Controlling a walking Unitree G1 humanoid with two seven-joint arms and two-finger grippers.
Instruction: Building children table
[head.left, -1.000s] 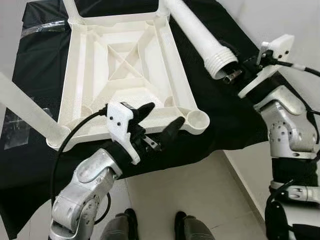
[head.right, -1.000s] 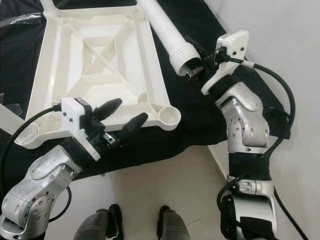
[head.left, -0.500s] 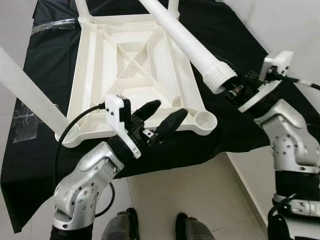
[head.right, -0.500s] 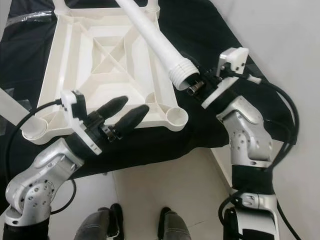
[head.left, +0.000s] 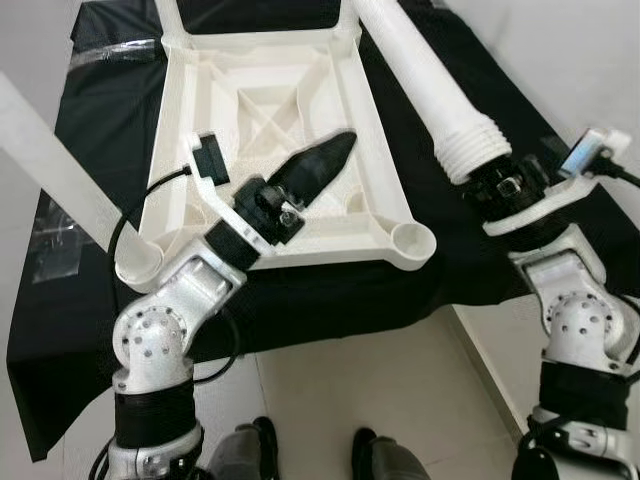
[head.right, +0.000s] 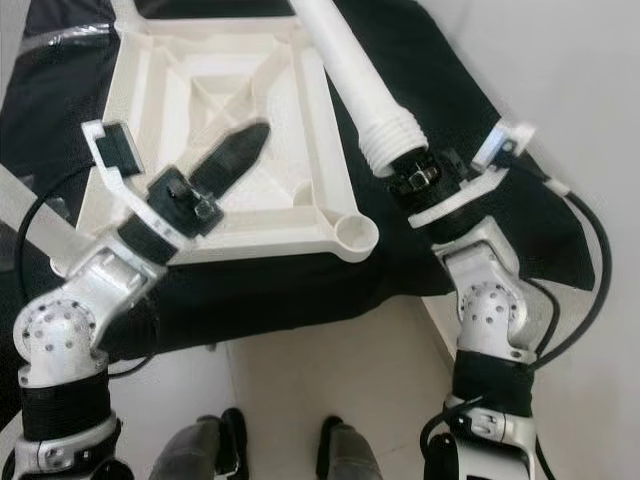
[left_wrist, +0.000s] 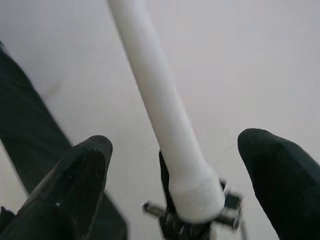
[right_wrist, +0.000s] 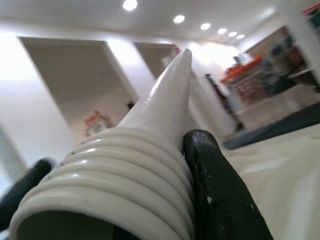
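No readable writing. My right gripper (head.left: 495, 180) pinches the table leg's (head.left: 425, 85) threaded end; left gripper (head.left: 320, 165) spread above upturned tabletop (head.left: 265, 100).

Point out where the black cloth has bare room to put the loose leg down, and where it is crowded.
Bare cloth lies along the near-left edge, in front of the upturned tabletop and beside the left arm. Another strip runs right of the tabletop, but the held leg and right hand hang over it. The middle is crowded: the tabletop and the left hand fill it.
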